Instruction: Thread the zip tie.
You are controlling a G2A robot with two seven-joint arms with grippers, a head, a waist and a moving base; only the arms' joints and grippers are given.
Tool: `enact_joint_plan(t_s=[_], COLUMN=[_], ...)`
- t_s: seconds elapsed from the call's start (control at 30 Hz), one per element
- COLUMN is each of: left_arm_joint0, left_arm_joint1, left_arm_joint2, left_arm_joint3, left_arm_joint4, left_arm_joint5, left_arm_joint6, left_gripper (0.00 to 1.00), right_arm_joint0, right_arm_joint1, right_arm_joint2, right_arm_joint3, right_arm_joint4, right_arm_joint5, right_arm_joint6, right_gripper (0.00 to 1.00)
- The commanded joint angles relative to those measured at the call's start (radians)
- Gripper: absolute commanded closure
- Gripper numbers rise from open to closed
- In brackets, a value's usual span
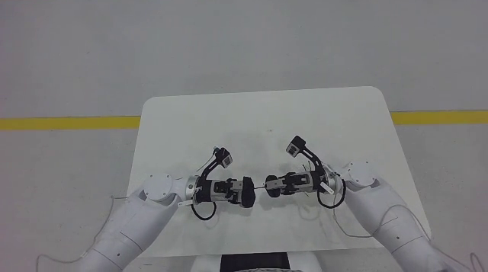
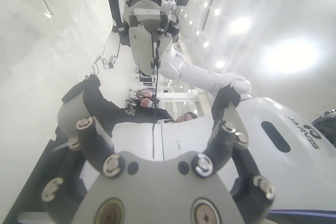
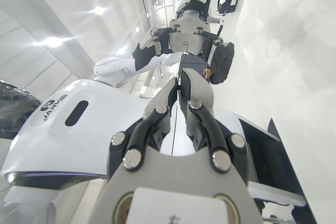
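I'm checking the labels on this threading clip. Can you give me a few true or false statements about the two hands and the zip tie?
1. The right hand is shut on the zip tie. True.
2. The left hand is clamped shut. False: its fingers stand wide apart, with nothing gripped.
3. The two hands face each other above the table. True.
4. The zip tie lies flat on the table. False: it is held up in the right hand, with its free end pointing toward the left hand.
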Motion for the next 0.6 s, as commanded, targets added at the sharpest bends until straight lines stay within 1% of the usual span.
enact_joint_plan(t_s=[0.0,0.03,0.1,0.13,0.17,0.27,0.4,0.5,0.57], left_arm_joint0=[0.000,0.000,0.003,0.003,0.002,0.004,0.005,0.010,0.010], left_arm_joint1=[0.000,0.000,-0.002,-0.003,-0.004,-0.008,-0.009,-0.008,-0.006], left_arm_joint2=[0.000,0.000,0.009,0.015,0.021,0.035,0.040,0.041,0.039], left_arm_joint3=[0.000,0.000,-0.009,-0.012,-0.016,-0.025,-0.029,-0.041,-0.046], left_arm_joint4=[0.000,0.000,0.007,0.012,0.024,0.036,0.052,0.050,0.057], left_arm_joint5=[0.000,0.000,0.008,0.014,0.017,0.027,0.031,0.022,0.009], left_arm_joint6=[0.000,0.000,0.039,0.057,0.088,0.157,0.212,0.230,0.221], left_gripper=[0.00,0.00,0.00,0.00,0.00,0.00,0.00,0.00,0.00], right_arm_joint0=[0.000,0.000,0.000,-0.002,-0.008,-0.021,-0.039,-0.049,-0.051], right_arm_joint1=[0.000,0.000,0.000,0.000,-0.001,0.000,0.001,0.001,0.000], right_arm_joint2=[0.000,0.000,0.000,0.000,0.001,0.013,0.037,0.047,0.050], right_arm_joint3=[0.000,0.000,0.000,-0.004,-0.012,-0.027,-0.035,-0.041,-0.038], right_arm_joint4=[0.000,0.000,0.000,-0.004,-0.012,-0.021,-0.026,-0.030,-0.028], right_arm_joint5=[0.000,0.000,0.000,0.001,0.000,0.000,0.000,0.000,0.000], right_arm_joint6=[0.000,0.000,0.000,-0.017,-0.048,-0.087,-0.120,-0.129,-0.124], right_gripper=[1.00,1.00,1.00,1.00,1.00,1.00,1.00,1.00,1.00])
